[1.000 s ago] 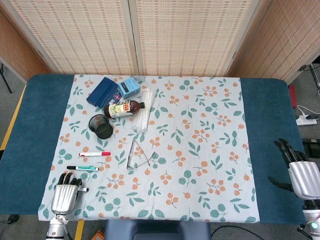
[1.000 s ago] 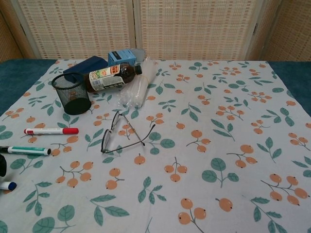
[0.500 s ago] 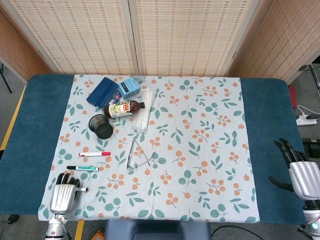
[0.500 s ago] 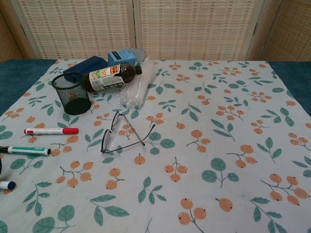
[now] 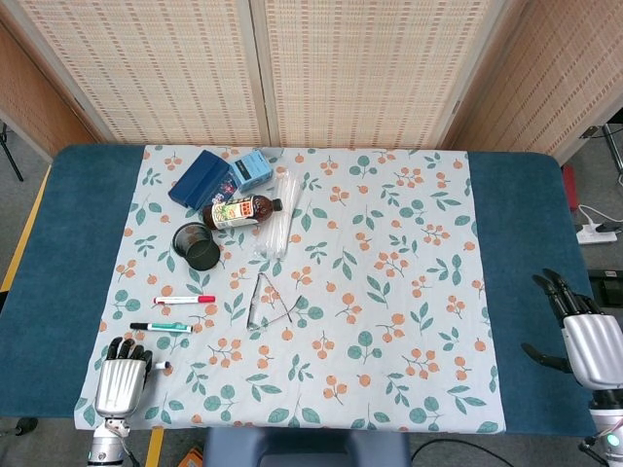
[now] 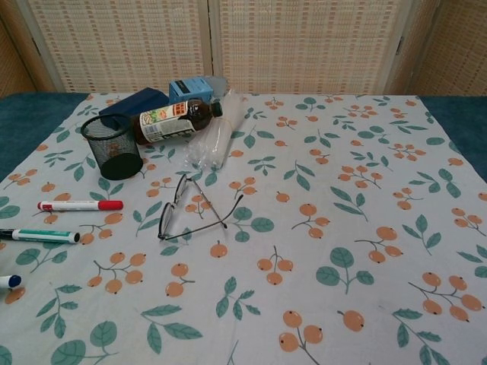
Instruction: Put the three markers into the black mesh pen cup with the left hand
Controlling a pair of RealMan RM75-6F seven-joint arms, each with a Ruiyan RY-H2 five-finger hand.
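The black mesh pen cup point(image 5: 198, 245) point(image 6: 112, 146) stands upright at the left of the cloth. A red-capped marker point(image 5: 185, 300) point(image 6: 80, 205) and a green marker point(image 5: 161, 327) point(image 6: 39, 236) lie flat in front of it. My left hand point(image 5: 122, 381) sits at the cloth's near-left corner with its fingers curled over a third, blue-capped marker point(image 5: 159, 366) point(image 6: 7, 281); only the marker's tip shows. The chest view does not show this hand. My right hand point(image 5: 584, 341) hangs open over the blue table edge at far right, holding nothing.
Folded glasses point(image 5: 268, 304) lie right of the markers. Behind the cup are a brown bottle point(image 5: 240, 211) on its side, a clear plastic sleeve point(image 5: 279, 229), a dark blue case point(image 5: 200, 178) and a light blue box point(image 5: 251, 169).
My left hand has drawn back a little toward the near-left corner. The blue marker's tip has shifted slightly left with it. A dark fingertip has left the chest view. My right hand is still.
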